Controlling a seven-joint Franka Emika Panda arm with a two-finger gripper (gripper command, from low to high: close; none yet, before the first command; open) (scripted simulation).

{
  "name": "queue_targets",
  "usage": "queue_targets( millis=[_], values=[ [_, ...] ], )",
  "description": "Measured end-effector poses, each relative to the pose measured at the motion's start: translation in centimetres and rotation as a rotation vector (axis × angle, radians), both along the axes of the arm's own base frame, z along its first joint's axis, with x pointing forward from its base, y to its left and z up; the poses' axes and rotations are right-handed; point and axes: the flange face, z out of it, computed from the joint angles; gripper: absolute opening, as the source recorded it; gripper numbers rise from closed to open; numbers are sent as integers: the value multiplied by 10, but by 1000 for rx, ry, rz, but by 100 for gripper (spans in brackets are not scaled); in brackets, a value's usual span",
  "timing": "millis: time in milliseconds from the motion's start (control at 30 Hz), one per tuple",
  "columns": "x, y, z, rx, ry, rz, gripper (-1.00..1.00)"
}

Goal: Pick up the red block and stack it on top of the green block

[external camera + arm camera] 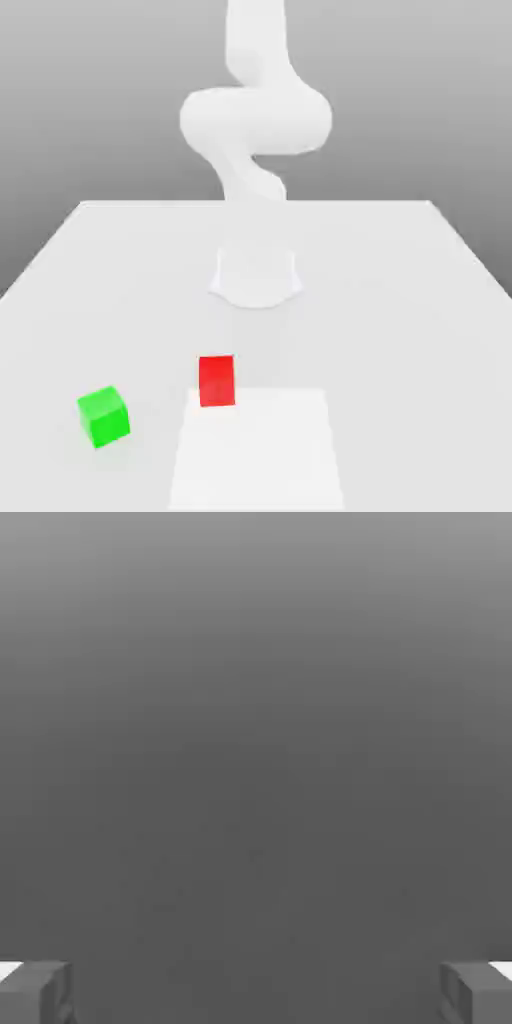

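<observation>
Gripper (256, 994) open — 2 fingers apart.

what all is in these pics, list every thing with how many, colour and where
green cube-shaped block: one, bright green, on the table near the exterior view's left
red block: one, red, on the table to the exterior view's right of the green one, at the pale patch's far edge
pale four-sided patch: one, white, on the near part of the table
broad flat table: one, light grey-white, under the blocks
jointed robot arm: one, white, rising from the far part of the table
two-finger pincer: one, grey fingers, open, nothing between them, in the hand view
</observation>
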Motion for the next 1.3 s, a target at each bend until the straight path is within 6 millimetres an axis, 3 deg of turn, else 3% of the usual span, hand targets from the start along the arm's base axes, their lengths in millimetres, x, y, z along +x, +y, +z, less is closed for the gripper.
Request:
queue_targets(
  millis=[133, 300, 400, 600, 867, 900, 1133, 1300],
  values=[
    [32, -8, -99, -40, 149, 10, 0],
    [36, -26, -225, -59, 338, 25, 0],
    [19, -38, -300, -53, 458, 37, 0],
    [-46, -54, -448, -14, 697, 67, 0],
    [-56, -56, -511, -10, 723, 71, 0],
    [-58, -55, -516, -9, 724, 71, -100],
    [-58, -55, -516, -8, 724, 71, -100],
    [-54, -56, -488, -10, 722, 67, -100]
  ],
)
